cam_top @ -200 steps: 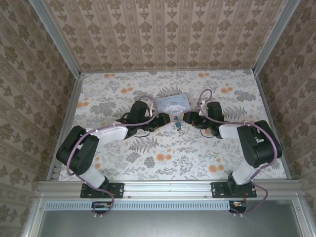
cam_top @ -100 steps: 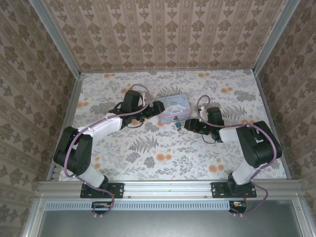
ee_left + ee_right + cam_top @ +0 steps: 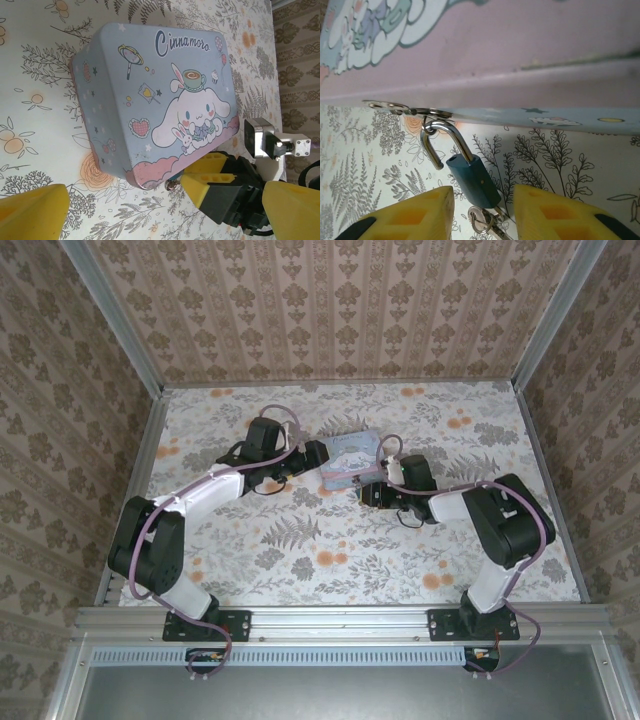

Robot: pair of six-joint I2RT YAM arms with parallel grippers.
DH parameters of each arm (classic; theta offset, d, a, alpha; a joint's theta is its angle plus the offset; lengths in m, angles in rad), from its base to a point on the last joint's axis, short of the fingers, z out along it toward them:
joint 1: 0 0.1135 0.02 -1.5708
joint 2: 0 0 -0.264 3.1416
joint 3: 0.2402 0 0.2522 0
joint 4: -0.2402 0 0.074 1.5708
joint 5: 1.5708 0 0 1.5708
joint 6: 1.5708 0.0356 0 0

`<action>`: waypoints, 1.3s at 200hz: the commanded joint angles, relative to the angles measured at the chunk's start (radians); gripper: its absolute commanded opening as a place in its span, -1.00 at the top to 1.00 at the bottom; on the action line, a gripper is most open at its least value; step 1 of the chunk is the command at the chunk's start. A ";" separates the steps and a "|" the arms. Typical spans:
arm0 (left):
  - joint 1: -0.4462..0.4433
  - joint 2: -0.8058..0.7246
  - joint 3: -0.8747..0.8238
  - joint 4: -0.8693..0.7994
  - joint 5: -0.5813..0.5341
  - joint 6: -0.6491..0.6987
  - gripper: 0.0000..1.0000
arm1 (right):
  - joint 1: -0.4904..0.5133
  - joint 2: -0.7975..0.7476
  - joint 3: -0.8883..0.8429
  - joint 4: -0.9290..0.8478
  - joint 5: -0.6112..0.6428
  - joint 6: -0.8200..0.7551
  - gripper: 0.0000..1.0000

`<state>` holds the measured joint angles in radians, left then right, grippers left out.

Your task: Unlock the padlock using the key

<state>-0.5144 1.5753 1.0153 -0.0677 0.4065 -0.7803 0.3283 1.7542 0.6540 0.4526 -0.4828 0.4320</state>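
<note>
Padlock, small and blocky, with a dark teal metal body (image 3: 472,180) and a silver shackle (image 3: 436,135), hangs at the lower rim of the pastel-blue tin box printed with a white cartoon dog (image 3: 160,95). The shackle is hooked through the box's thin metal hasp (image 3: 395,106). One leg of the shackle runs into the body, and the shorter end hangs free of it. A small metal key (image 3: 482,220) on a ring sits at the bottom end of the padlock. Whether its blade is in the keyhole is hard to make out at this angle.

The right gripper (image 3: 482,212) is right at the padlock, with its yellow jaws spread and one on either side of the teal body. They stand close to the body but do not appear to press on it. From above, this gripper (image 3: 372,490) sits at the near corner of the box (image 3: 352,455), low over the floral-patterned desk (image 3: 300,560).

The left gripper (image 3: 318,453) points at the left side of the box. In its wrist view the two yellow jaws are spread wide (image 3: 165,210) and pinch nothing, and the box lies flat on the desk beyond them. The right gripper's yellow-and-black end (image 3: 215,182) is just beside the box's pink lower edge.
</note>
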 commanded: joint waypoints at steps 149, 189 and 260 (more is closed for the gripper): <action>0.011 0.043 0.057 -0.035 -0.015 0.063 -1.00 | 0.019 0.012 0.018 -0.041 0.057 0.023 1.00; -0.054 0.109 0.201 -0.210 -0.164 0.191 -1.00 | 0.017 -0.021 0.000 -0.089 0.110 0.079 1.00; -0.196 0.298 0.445 -0.434 -0.446 0.313 -1.00 | 0.016 -0.047 -0.031 -0.097 0.169 0.178 1.00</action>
<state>-0.6758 1.8244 1.4036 -0.3733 0.0986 -0.5404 0.3450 1.7229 0.6456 0.4179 -0.3714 0.5556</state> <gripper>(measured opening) 0.999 0.079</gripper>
